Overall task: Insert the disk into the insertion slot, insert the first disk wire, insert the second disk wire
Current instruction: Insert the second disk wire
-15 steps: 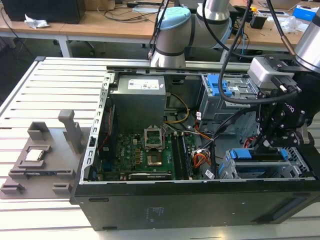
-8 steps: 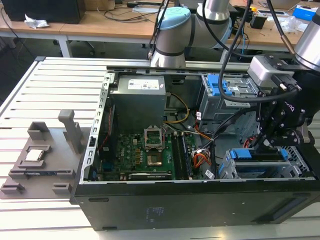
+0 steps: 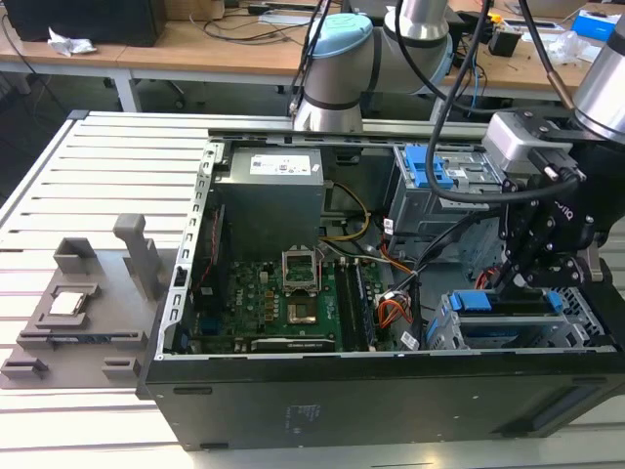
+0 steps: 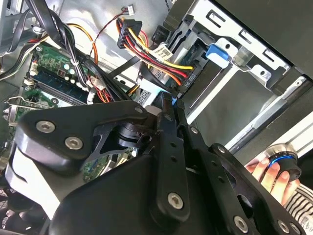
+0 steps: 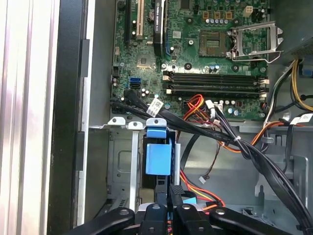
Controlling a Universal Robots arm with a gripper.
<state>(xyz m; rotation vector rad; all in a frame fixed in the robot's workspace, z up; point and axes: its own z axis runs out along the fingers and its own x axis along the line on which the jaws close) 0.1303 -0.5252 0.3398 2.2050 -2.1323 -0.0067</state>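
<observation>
Gripper (image 3: 515,278) parked low over the insertion slot (image 3: 444,327) at the exterior view's right of the open case (image 3: 293,405). Disk (image 3: 518,327) sitting inside the slot already, blue carrier showing. Fingers (image 5: 172,196) pinched together, maybe around a wire plug, honestly can't tell. Motherboard (image 3: 293,303) well apart.
</observation>
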